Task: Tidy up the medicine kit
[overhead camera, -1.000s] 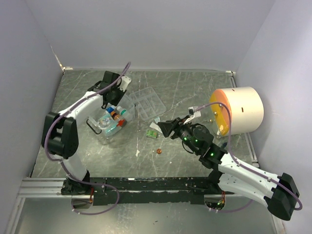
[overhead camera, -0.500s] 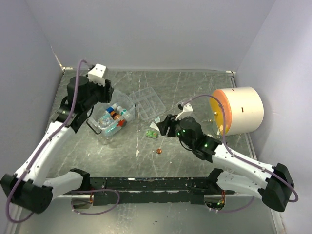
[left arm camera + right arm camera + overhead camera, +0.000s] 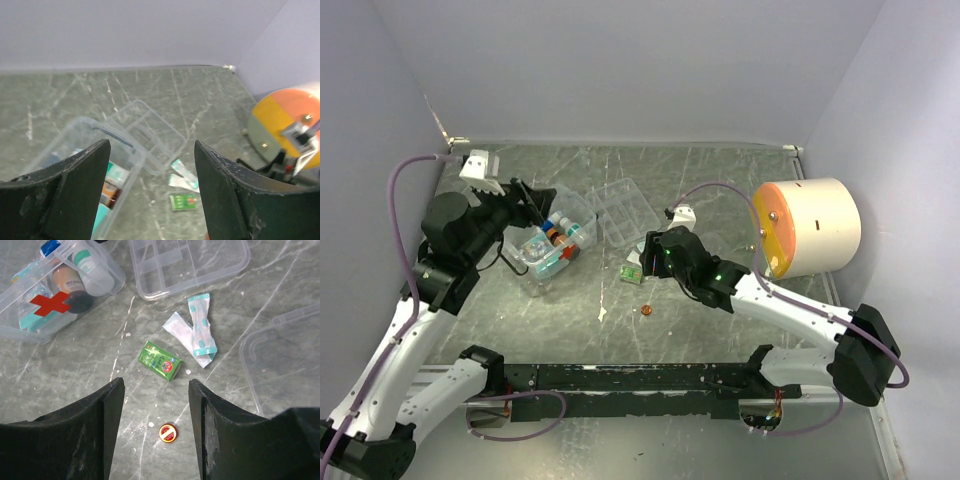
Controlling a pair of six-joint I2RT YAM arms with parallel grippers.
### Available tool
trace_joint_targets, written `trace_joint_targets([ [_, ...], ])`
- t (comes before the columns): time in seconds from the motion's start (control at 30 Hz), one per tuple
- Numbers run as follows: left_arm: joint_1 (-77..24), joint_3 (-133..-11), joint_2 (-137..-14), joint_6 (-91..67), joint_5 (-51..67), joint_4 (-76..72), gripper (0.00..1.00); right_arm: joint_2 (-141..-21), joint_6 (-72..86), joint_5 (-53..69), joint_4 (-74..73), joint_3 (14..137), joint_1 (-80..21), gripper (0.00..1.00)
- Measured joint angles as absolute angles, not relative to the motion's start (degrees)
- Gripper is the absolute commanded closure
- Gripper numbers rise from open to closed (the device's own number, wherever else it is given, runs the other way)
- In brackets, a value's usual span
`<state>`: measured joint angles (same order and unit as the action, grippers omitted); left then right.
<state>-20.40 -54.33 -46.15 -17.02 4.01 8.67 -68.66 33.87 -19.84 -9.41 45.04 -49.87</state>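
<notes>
Top external view: a grey marbled counter enclosed by pale walls, with two arms reaching in from the near edge.
Cylinder: a big cream cylinder lies on its side at the right of the counter, its orange face turned left.
Left claw: the left claw hangs above the left part of the counter, over the box. Its fingers are spread wide and released, with nothing between them.
Right claw: the right claw hovers mid-counter above the loose items. It is released, its fingers apart and gripping nothing.
Medicine kit: the medicine kit, a clear box, sits on the left half of the counter, toward the far side. It has a red cross on its wall and a black handle, with bottles and tubes packed inside.
Divided tray: the clear divided tray lies flat just to the right of the box and a little farther back. Whether the two touch cannot be told.
Clear lid: a clear lid shows partly at the right edge of the right wrist view.
Sachets: two white-and-teal sachets overlap just near of the tray.
Green packet: a green packet lies flat on the counter beside the sachets, below the right claw.
Red tin: a small round red tin lies alone, nearer than the packet.
</notes>
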Motion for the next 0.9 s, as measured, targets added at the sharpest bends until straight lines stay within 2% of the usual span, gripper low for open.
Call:
trace_joint_targets([
  [0.2, -20.40, -62.67, -50.70, -28.08, 3.14, 16.08, 0.17, -69.10, 36.05, -18.11, -9.63, 45.04, -49.87, 0.46],
  [0.37, -20.40, -64.82, -49.17, -32.18, 1.61, 18.96, 0.12, -69.04, 36.58, -17.69, -9.39, 45.01, -49.87, 0.46],
  [0.9, -20.40, -65.67, -46.28, -32.53, -1.30, 22.72, 0.07, -69.06, 36.18, -18.50, -7.66, 44.97, -49.87, 0.46],
])
